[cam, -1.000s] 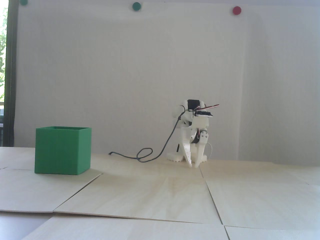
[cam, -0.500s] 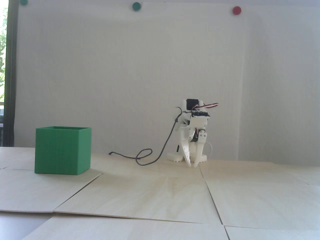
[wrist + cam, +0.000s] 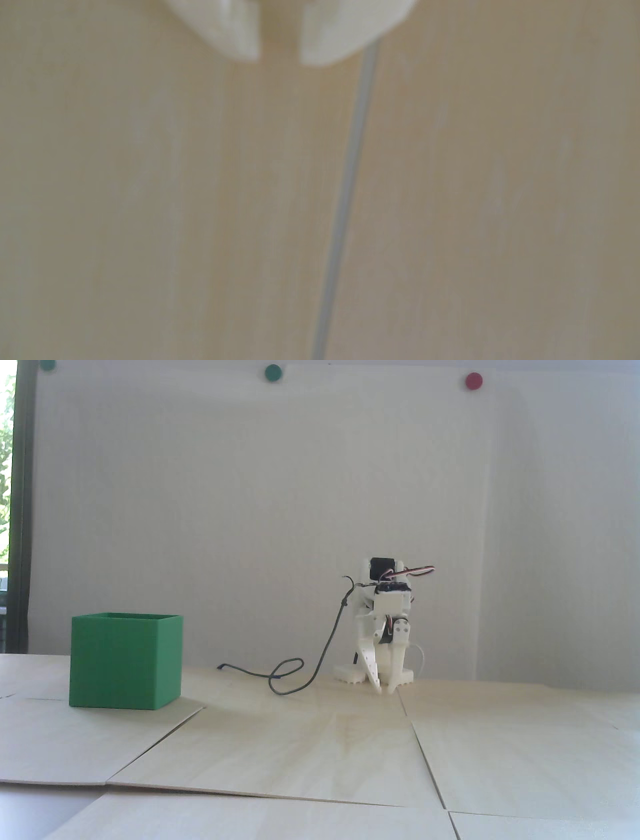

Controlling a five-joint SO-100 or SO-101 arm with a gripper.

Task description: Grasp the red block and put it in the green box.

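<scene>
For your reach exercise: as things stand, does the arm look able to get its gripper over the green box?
Probably yes, though distance is hard to judge. The gripper hangs with its fingertips slightly apart, empty, near the table. Only a loose cable lies between it and the green box, whose top is open.

White wall, pale wooden panels
</scene>
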